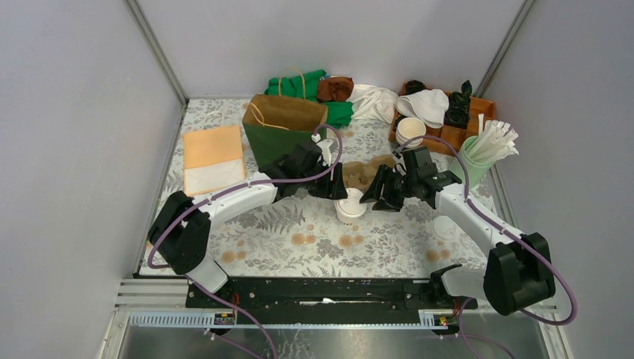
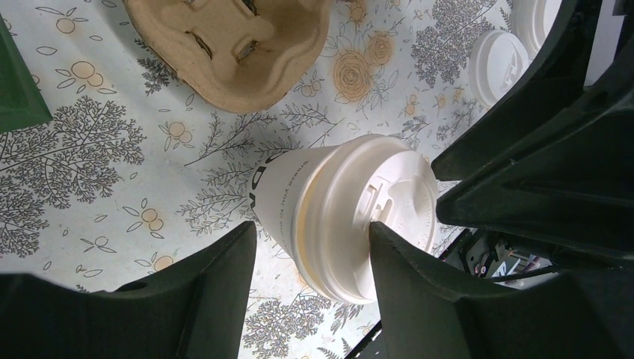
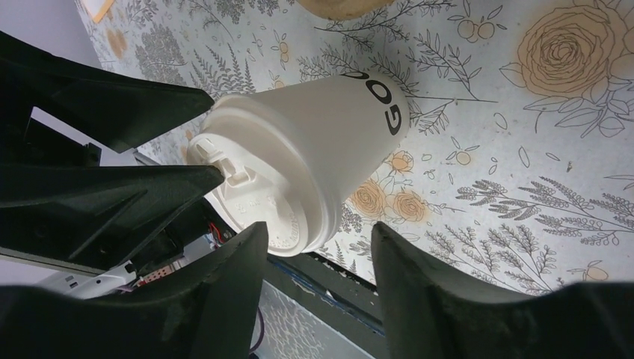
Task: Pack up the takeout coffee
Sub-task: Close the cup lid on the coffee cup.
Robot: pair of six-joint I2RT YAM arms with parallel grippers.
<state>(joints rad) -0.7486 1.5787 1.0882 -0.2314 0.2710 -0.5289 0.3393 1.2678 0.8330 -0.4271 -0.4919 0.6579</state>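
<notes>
When the scene was examined, the cup (image 1: pixel 350 206) was found standing upright on the flower-patterned table (image 1: pixel 314 239) with its lid (image 2: pixel 374 217) fitted. It stood near the middle of the table and just on the near side of the carrier (image 1: pixel 368 172). It was flanked by both grippers, the left gripper (image 1: pixel 334 185) at its left and the right gripper (image 1: pixel 383 193) at its right, each seen close against it from above.

From the left wrist, the jaws of the left gripper were seen apart, with the upper part of the cup between them. One finger (image 2: pixel 419 292) was noted with its tip against the top of the lid, by the sip hole. The other finger lay just beside the cup wall, below the lid rim. Whether that second finger touched the wall, and so whether the cup was gripped, could not be told.

From the right wrist, the jaws of the right gripper were seen parted and not closed on the cup. The lid edge was seen just above the gap, close to one finger (image 3: pixel 224 292), and the near edge of the table showed through the gap. The two fingers of the left gripper were also recorded in this view, one tip on the lid top and one at the lid rim.

A green and brown bag (image 1: pixel 284 127) was noted standing behind the left gripper, apart from the cup. A spare lid (image 2: pixel 501 63) was seen lying flat on the table to the right of the cup.
</notes>
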